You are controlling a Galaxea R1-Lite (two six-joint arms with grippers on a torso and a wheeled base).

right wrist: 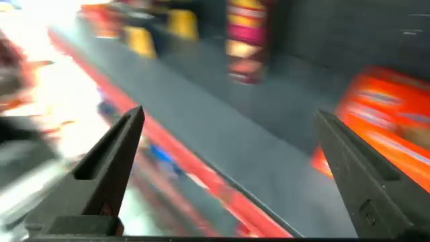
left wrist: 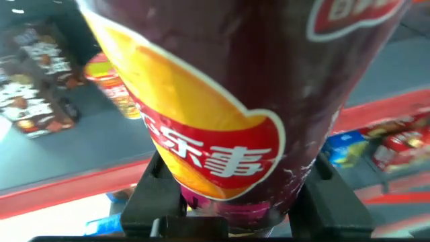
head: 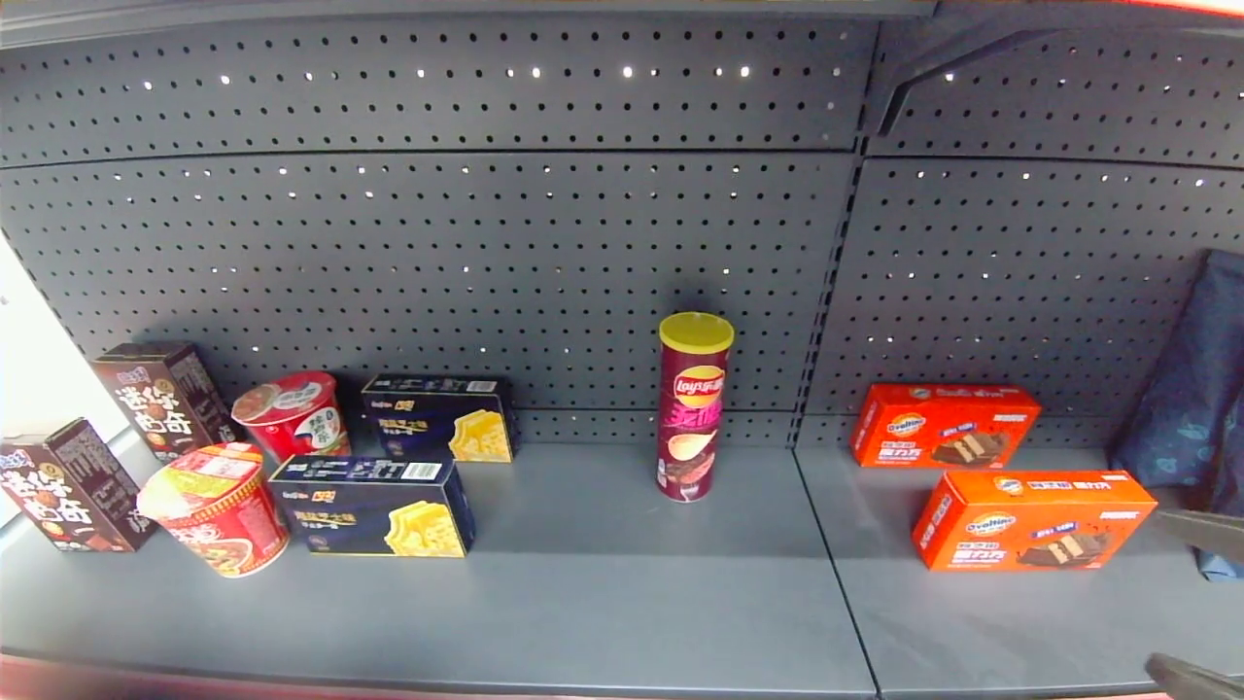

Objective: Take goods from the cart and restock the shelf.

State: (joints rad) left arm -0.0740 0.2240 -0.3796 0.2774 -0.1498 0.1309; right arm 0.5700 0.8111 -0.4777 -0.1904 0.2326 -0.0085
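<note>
My left gripper [left wrist: 236, 202] is shut on a purple chips can [left wrist: 222, 87] with a red and yellow label, held in front of the shelf's red front edge. A second purple chips can [head: 695, 408] with a yellow lid stands upright mid-shelf on the grey shelf board [head: 603, 583]; it is also the chips can [right wrist: 248, 40] seen from the right wrist. My right gripper [head: 1197, 603] stands open at the shelf's right front, near the nearer orange box [head: 1030, 520]. Its fingers [right wrist: 107, 175] are spread wide with nothing between them.
On the shelf's left stand two brown boxes [head: 68, 486], two red cup noodles [head: 219, 506] and two dark blue boxes [head: 374, 506]. A second orange box [head: 943, 423] lies behind the first. A blue bag [head: 1191, 389] leans at the far right. Open board lies beside the standing can.
</note>
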